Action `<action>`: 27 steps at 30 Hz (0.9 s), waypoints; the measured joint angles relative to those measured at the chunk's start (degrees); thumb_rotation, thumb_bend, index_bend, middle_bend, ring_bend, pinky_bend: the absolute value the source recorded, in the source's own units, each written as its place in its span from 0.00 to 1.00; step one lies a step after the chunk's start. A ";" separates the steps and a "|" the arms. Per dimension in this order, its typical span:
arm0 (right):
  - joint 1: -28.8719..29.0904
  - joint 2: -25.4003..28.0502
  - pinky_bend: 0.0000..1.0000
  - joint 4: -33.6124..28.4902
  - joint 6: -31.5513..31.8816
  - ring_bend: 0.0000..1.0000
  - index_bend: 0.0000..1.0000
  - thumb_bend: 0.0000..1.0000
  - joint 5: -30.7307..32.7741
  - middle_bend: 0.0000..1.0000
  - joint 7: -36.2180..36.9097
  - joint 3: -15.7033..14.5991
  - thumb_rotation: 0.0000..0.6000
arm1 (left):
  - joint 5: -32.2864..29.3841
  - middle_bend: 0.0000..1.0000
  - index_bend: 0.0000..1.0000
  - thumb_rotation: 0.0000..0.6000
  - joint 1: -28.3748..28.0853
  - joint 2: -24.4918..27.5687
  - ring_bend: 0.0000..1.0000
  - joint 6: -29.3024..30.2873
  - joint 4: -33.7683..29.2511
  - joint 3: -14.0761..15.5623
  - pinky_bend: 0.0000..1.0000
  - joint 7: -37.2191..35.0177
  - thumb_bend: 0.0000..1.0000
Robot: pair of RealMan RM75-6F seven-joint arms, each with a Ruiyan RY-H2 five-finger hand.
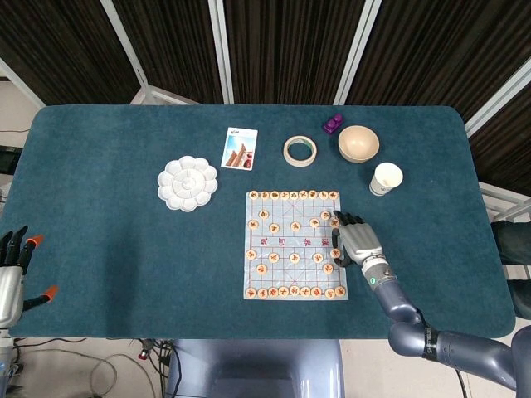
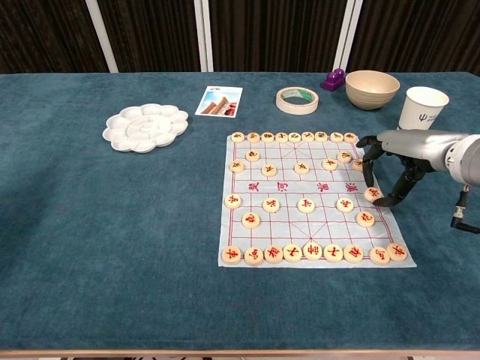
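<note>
A paper Chinese chess board (image 1: pixel 282 249) (image 2: pixel 289 196) lies in the middle of the teal table, with round wooden pieces in rows on it. My right hand (image 1: pixel 358 243) (image 2: pixel 399 147) hangs over the board's right edge, fingers pointing down. One chess piece (image 2: pixel 373 193) (image 1: pixel 336 252) sits between its thumb and a finger, pinched on the board. Other pieces lie close by, one just nearer (image 2: pixel 365 218). My left hand (image 1: pixel 12 274) is off the table at the bottom left of the head view, fingers spread, holding nothing.
Behind the board stand a white paper cup (image 1: pixel 386 178) (image 2: pixel 422 112), a beige bowl (image 1: pixel 358 143) (image 2: pixel 372 88), a tape roll (image 1: pixel 299 151) (image 2: pixel 297 99), a small purple object (image 1: pixel 333 124) and a picture card (image 1: pixel 240 148). A white flower-shaped palette (image 1: pixel 187 183) (image 2: pixel 145 127) lies to the left.
</note>
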 measured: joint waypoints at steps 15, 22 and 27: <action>1.75 -0.35 0.14 2.74 -1.50 0.07 0.57 0.35 3.71 0.01 -0.50 0.52 1.00 | -0.09 0.02 0.18 1.00 0.01 -0.07 0.00 0.10 0.10 -0.07 0.00 0.15 0.00; 2.02 -0.89 0.14 3.97 -2.11 0.07 0.57 0.35 4.16 0.01 -0.08 0.13 1.00 | -0.12 0.02 0.18 1.00 0.00 -0.20 0.00 0.08 0.15 -0.05 0.00 0.37 0.00; 2.23 -1.25 0.14 4.30 -2.25 0.07 0.57 0.35 3.89 0.01 0.15 -0.06 1.00 | -0.21 0.02 0.18 1.00 -0.04 -0.29 0.00 -0.04 0.16 -0.03 0.00 0.49 0.00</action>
